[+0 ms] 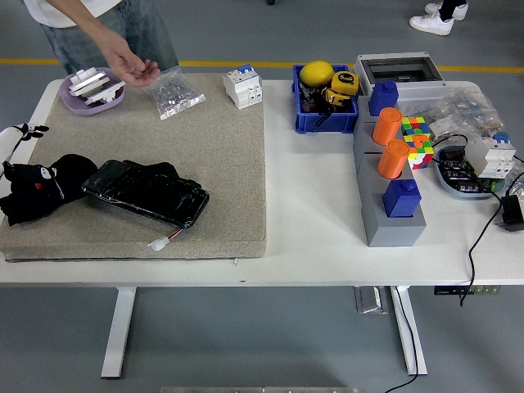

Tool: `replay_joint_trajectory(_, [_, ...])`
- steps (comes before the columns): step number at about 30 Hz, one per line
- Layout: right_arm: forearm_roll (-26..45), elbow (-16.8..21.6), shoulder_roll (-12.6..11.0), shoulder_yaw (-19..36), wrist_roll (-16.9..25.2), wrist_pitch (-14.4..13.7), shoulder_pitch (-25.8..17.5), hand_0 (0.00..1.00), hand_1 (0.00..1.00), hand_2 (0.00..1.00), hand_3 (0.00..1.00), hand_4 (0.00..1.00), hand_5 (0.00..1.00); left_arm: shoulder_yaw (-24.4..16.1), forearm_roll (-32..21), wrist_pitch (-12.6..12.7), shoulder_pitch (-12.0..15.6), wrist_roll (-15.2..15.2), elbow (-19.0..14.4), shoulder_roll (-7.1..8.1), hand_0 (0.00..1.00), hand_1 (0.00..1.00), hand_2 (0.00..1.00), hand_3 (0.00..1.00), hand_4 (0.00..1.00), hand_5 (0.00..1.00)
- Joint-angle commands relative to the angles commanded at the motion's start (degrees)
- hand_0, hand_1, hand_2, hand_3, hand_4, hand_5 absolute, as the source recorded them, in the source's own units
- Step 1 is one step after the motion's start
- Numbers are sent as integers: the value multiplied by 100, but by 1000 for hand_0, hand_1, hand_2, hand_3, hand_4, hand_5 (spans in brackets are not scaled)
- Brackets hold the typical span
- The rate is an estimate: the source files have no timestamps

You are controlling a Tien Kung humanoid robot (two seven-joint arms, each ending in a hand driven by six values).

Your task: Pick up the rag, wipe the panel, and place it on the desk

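Note:
A glossy black panel (151, 196) lies at an angle on the beige mat (221, 155), near its front left. A black rag (72, 173) is bunched just left of the panel, and more dark cloth (161, 170) shows at the panel's far edge. My left hand (29, 195) comes in from the left edge, by the rag. It is black on black, so its grip is unclear. My right arm is out of view.
A person at the far left holds a hand (135, 72) over a clear bag of small parts (173, 96), beside a purple dish (92, 92). A white connector (160, 242) lies near the mat's front. A blue bin (325, 110), a grey block with orange cylinders (393, 160) and clutter fill the right.

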Motion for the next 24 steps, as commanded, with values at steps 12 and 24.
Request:
replay_joint_trajectory(12, [-44,4,-17,39,9,-35,14,785,488,685,630,998,528,335,-150,33,-135,-6,347,-96,881,913,893,848,863,160])
replay_joint_trajectory(24, [-146,34,-33,82,33,-92,28,786,488,685,629,998,525,697,-358,277,-250,30,707,-184,532,707,766,700,773,158])
